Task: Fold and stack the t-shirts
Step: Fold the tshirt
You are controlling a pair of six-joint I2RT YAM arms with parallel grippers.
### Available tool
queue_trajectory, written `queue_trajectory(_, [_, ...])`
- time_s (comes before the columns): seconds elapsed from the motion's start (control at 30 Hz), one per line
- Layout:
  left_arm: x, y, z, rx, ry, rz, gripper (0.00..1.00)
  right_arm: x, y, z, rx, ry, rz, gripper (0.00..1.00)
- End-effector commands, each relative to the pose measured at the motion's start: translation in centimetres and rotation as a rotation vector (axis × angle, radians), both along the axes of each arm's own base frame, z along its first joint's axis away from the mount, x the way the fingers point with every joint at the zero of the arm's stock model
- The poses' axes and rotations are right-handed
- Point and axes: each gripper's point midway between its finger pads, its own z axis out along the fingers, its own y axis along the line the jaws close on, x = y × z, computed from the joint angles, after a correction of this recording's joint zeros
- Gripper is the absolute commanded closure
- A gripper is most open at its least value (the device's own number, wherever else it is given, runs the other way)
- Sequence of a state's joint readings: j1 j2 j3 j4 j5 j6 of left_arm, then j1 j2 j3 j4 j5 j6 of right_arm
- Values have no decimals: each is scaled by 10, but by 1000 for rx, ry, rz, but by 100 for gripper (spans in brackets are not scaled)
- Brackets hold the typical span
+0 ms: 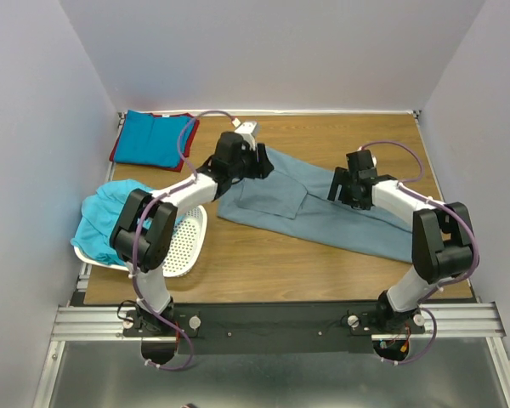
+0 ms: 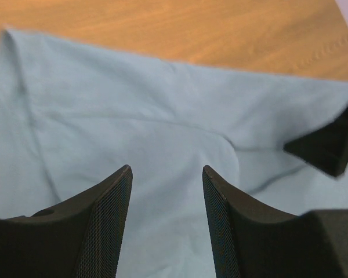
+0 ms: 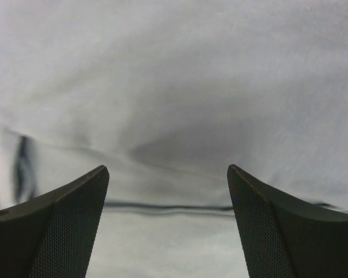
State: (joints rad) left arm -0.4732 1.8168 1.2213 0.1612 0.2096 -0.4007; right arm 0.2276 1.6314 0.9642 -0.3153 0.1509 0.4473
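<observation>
left arm (image 1: 187, 191): stretched to frame centre
right arm (image 1: 399, 200): bent, reaching inward
left jaws: narrow gap, empty
right jaws: wide, empty
large dusty grey-blue cloth t-shirt (image 1: 297, 212): centre-right on wooden bench (image 1: 280, 263), beneath both jaws

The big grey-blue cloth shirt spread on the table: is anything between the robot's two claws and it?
Nothing visible. The left gripper and the right gripper both hang open right over the large dusty grey-blue cloth t-shirt. Each wrist view shows only bare cloth in the open gap.
</observation>
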Motion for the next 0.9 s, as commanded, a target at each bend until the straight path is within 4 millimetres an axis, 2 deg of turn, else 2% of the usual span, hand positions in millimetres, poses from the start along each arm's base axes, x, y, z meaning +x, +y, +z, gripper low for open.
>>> queue_trajectory(0.0, [-41,-17,-40,-59,105,-70,40,1,-6,-11,-21,40,25,10])
queue_trajectory(0.07, [-55,-25,-54,-64,135,-91,40,-2,-6,-17,-16,59,35,10])
queue_trajectory(0.17, [-65,-30,-66,-93,160,-125,40,-5,-3,-21,7,72,49,10])
queue_trajectory(0.23, [-72,-25,-80,-90,189,-112,40,-11,1,-25,26,86,66,10])
queue_trajectory(0.37, [-71,-16,-98,-55,212,-85,40,-19,3,-35,39,120,78,10])
queue_trajectory(0.43, [-66,-12,-99,-42,208,-67,40,-25,7,-39,58,137,87,10])
queue_trajectory(0.47, [-64,-8,-105,-11,214,-58,40,-30,8,-42,70,152,91,11])
queue_trajectory(0.5, [-55,-9,-99,-7,197,-54,40,-34,14,-44,100,165,106,11])
queue_trajectory(0.57, [-44,-4,-100,23,191,-42,40,-40,17,-45,118,176,112,11])
queue_trajectory(0.6, [-41,0,-110,57,210,-40,40,-45,17,-47,123,183,110,11])
queue_trajectory(0.63, [-30,-2,-101,56,185,-38,40,-48,19,-47,138,189,116,11])
queue_trajectory(0.67, [-21,1,-102,71,183,-33,40,-52,20,-47,148,194,119,11])
queue_trajectory(0.7, [-22,4,-110,81,206,-29,40,-54,21,-47,158,196,123,11])
queue_trajectory(0.73, [-12,4,-103,83,184,-30,40,-57,22,-47,164,198,126,11])
queue_trajectory(0.77, [-9,9,-112,99,207,-22,40,-60,25,-46,180,201,135,11])
queue_trajectory(0.87, [8,11,-105,106,184,-15,40,-71,31,-45,215,213,160,11])
